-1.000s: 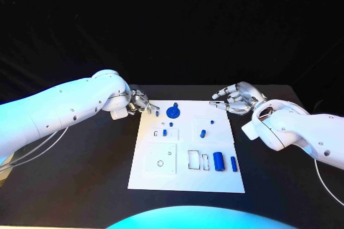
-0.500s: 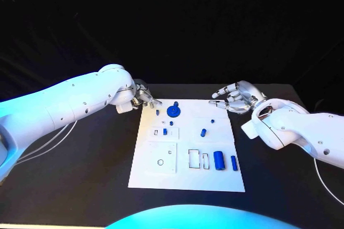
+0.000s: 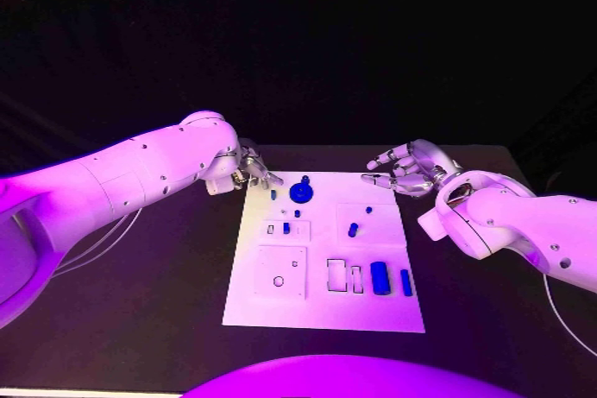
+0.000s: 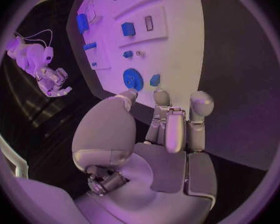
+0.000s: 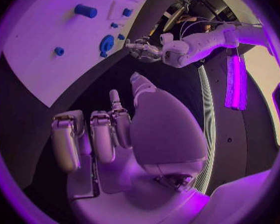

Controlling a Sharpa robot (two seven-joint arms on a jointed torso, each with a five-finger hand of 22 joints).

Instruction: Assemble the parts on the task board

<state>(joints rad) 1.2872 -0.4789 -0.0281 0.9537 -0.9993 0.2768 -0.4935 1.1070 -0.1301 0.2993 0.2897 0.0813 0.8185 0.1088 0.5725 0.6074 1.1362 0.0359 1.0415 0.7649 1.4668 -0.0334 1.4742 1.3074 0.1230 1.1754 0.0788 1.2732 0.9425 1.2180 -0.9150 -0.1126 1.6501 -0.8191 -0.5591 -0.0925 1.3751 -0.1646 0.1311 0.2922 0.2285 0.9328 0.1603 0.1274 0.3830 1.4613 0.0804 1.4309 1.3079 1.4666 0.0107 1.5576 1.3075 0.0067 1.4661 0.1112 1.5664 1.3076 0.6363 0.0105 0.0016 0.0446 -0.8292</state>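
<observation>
The white task board [image 3: 321,299] lies in the middle of the black table. At its far end stands a blue gear [image 3: 300,192], with a small blue peg [image 3: 273,193] just left of it. My left hand [image 3: 250,168] hovers off the board's far left corner, fingers loosely curved and holding nothing. In the left wrist view its fingers [image 4: 175,128] hang just short of the gear [image 4: 133,78] and the peg [image 4: 155,79]. My right hand [image 3: 403,169] stays off the far right corner, also holding nothing, its fingers [image 5: 100,137] bent loosely.
Several small blue pieces [image 3: 352,230] sit mid-board. A thick blue cylinder [image 3: 380,278] and a slim one [image 3: 405,282] lie near the board's right front, beside rectangular slots [image 3: 337,275]. A square plate [image 3: 281,272] occupies the left front. Black table surrounds the board.
My left hand has come down and shifted a little farther back and right, toward the board's far left corner. My right hand has stayed put.
</observation>
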